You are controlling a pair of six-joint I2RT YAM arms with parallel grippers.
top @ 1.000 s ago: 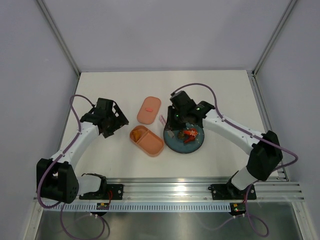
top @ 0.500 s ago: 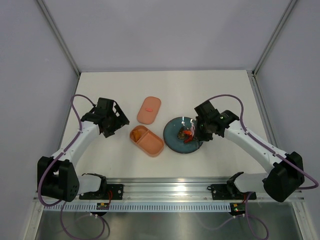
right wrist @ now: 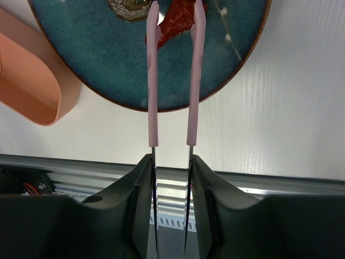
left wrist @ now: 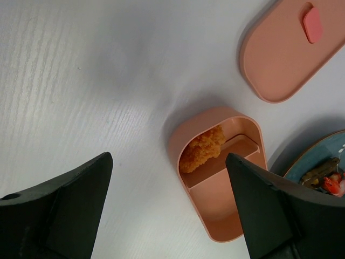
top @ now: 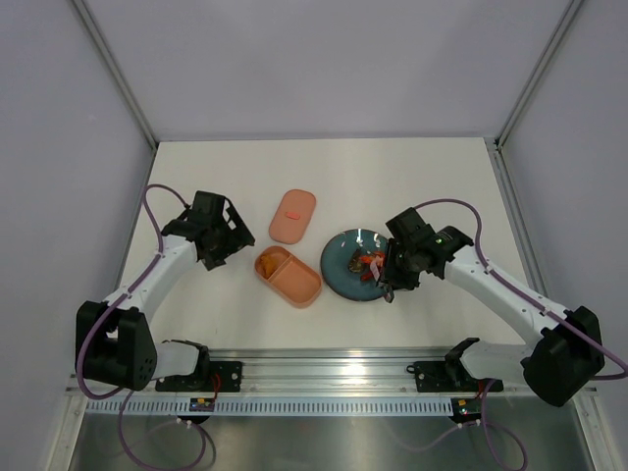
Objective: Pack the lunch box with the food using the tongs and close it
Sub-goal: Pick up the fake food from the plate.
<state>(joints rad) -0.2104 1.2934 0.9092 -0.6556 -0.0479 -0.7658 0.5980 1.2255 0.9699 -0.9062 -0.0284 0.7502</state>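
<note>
1. Since a second ago the right arm has swung round. Its right pincer (right wrist: pixel 171 162) was reaching over the teal plate (right wrist: pixel 108 59) from the far side. It now sits at the plate's near-right edge, pointing toward the rail.
2. That pincer is clamped on the tongs (right wrist: pixel 152 81). Their two pink arms stand slightly apart over the plate, with the tips on either side of the red piece (right wrist: pixel 178 21). A dark brown piece (right wrist: pixel 132 8) lies just beside it.
3. The left pincer (top: pixel 224 250) has barely shifted. It hangs spread wide over the bench (top: pixel 392 177), holding nothing, just left of the lunch box (left wrist: pixel 226 199).
4. The lunch box lies where it was, open, between the left pincer and the plate. An orange piece (left wrist: pixel 200 151) sits in its smaller compartment.
5. The lid (left wrist: pixel 280 54) rests flat on the bench beyond the box, unmoved.
6. The only marking is a plain red tab (left wrist: pixel 312 24) on the lid.
</note>
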